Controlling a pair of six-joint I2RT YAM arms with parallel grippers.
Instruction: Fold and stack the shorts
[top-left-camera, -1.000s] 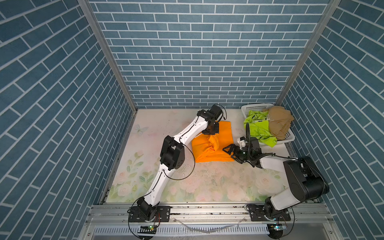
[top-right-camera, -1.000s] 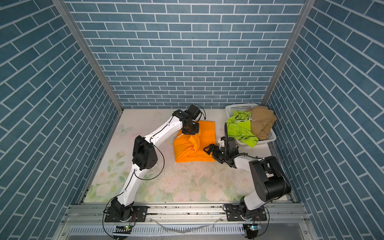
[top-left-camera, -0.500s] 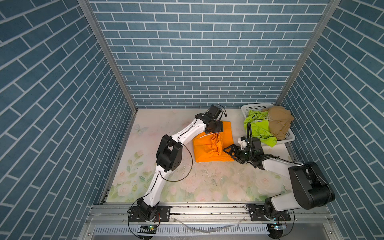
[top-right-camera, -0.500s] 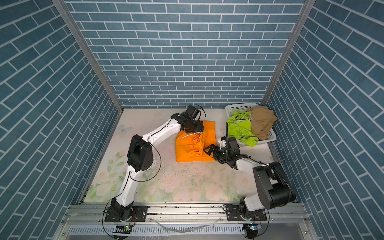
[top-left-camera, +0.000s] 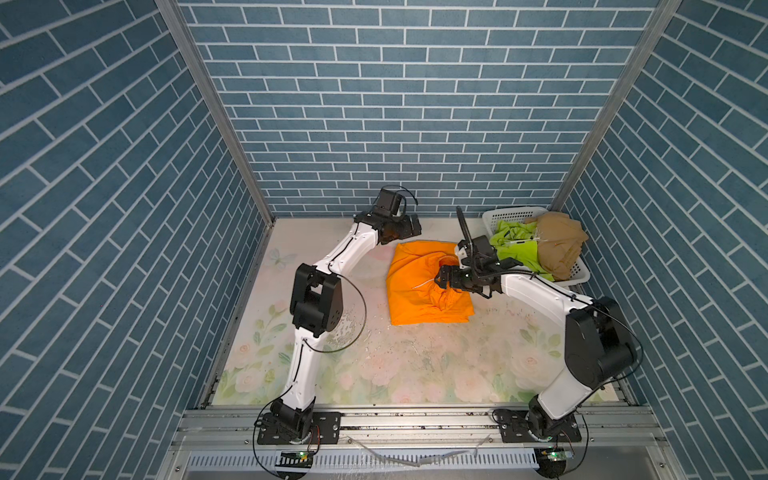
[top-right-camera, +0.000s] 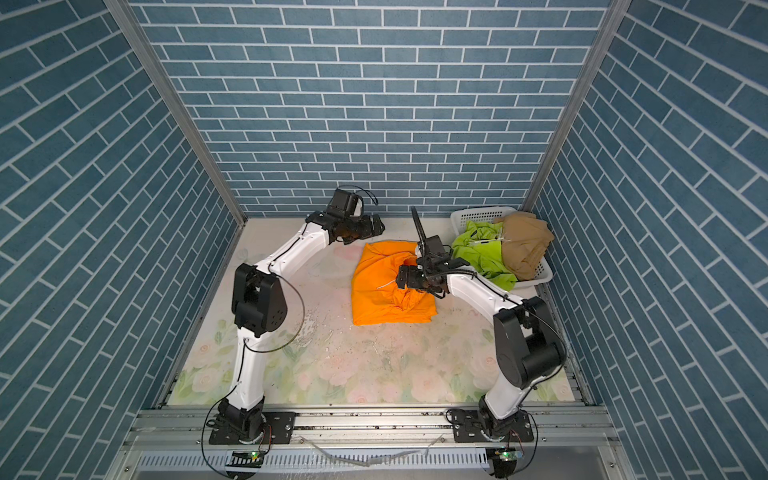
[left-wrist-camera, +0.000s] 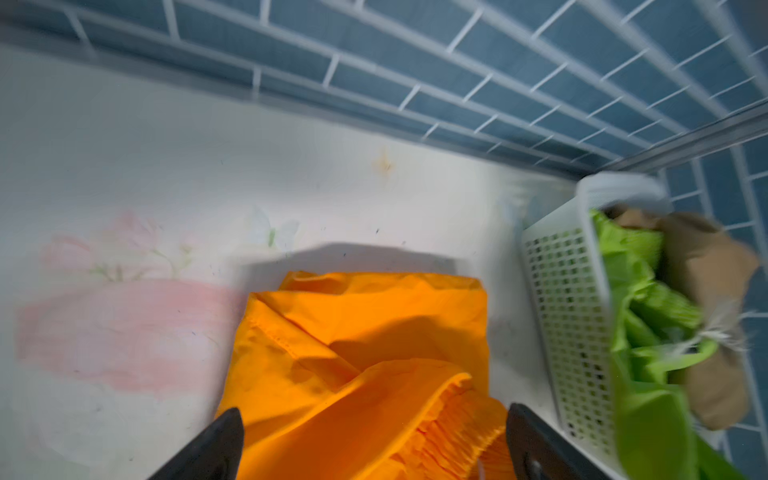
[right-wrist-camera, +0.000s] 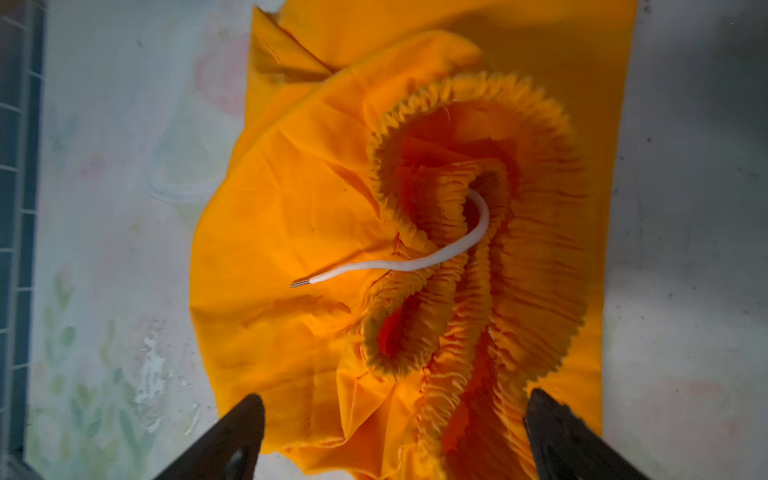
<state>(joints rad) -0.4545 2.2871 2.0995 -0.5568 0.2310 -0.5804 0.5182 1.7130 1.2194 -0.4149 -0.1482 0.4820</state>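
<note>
Table: The table (top-left-camera: 374, 365) is pale with soft pink flowers and green leaves painted on it. It has little scuffs and specks.
Walls: Blue brick walls (top-left-camera: 395, 104) stand at the back and on both sides of the table.
Orange shorts: The orange shorts (top-left-camera: 415, 299) lie on the table near the middle, a bit toward the back. They are bunched up and wrinkly, not flat. The stretchy waist is curled in a ring on top.
White cord: A white cord (right-wrist-camera: 395, 264) sticks out of the waist and lies on the orange cloth.
Left claw: The left claw (top-left-camera: 411, 226) hangs over the back edge of the orange shorts. Its two fingers are spread wide and it holds nothing.
Right claw: The right claw (top-left-camera: 441, 277) is right over the curled waist. Its fingers are spread wide too, with cloth showing between them, but they do not pinch it.
Basket: A white basket (top-left-camera: 511, 212) with little holes sits in the back right corner, just beside the orange shorts.
Green shorts: The green shorts (top-left-camera: 515, 249) are in the basket and spill over its near rim.
Tan shorts: The tan shorts (top-left-camera: 559, 245) are heaped in the basket next to the green ones.
</note>
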